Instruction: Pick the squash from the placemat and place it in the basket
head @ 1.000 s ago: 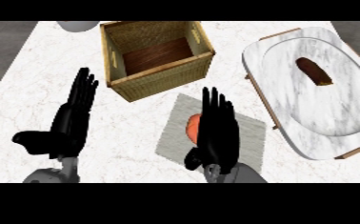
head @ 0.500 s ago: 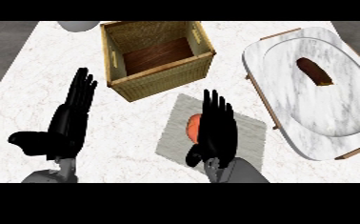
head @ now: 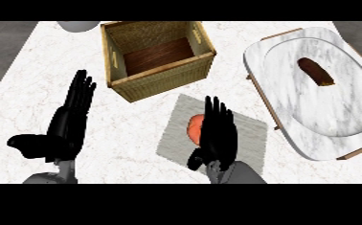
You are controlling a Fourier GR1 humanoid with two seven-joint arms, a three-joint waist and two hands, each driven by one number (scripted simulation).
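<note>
An orange squash [head: 194,125] lies on a grey placemat [head: 246,129] near the counter's front. My right hand [head: 216,135] hovers over it with fingers straight, hiding the squash's right part; only its left side shows. The woven basket [head: 157,84] stands behind the placemat, its wooden floor bare. My left hand [head: 68,121] rests open at the lower left, fingers up, apart from everything.
A large oval marble tray [head: 283,71] on a wooden frame fills the right side, holding a dark brown item [head: 315,71]. A pale round object [head: 78,25] sits at the far left edge of the counter.
My right hand has shifted slightly over the squash, covering a bit less of it. The left hand has barely moved.
</note>
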